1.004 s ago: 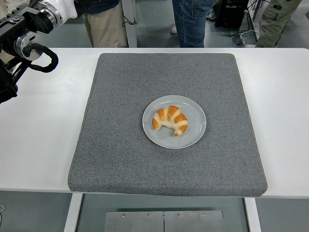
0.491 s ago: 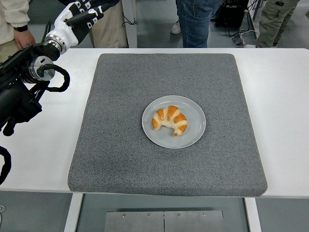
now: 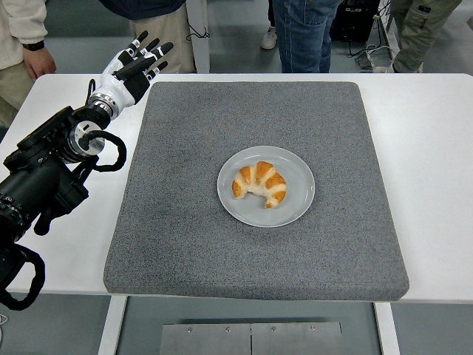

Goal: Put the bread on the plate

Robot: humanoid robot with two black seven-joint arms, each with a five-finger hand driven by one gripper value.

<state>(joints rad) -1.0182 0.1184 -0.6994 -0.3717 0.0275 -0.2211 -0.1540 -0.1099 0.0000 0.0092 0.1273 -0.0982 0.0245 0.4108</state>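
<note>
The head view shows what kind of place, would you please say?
Probably a robotics lab: a white table with a grey mat, a croissant on a plate, the left hand open, and people watching.

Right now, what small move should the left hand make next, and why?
Probably just pull back toward the table's left edge. The bread already lies on the plate, and the left hand is empty, its fingers spread, far from it.

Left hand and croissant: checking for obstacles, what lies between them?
In the head view, only bare grey mat and the plate's rim separate the open left hand from the croissant.
</note>
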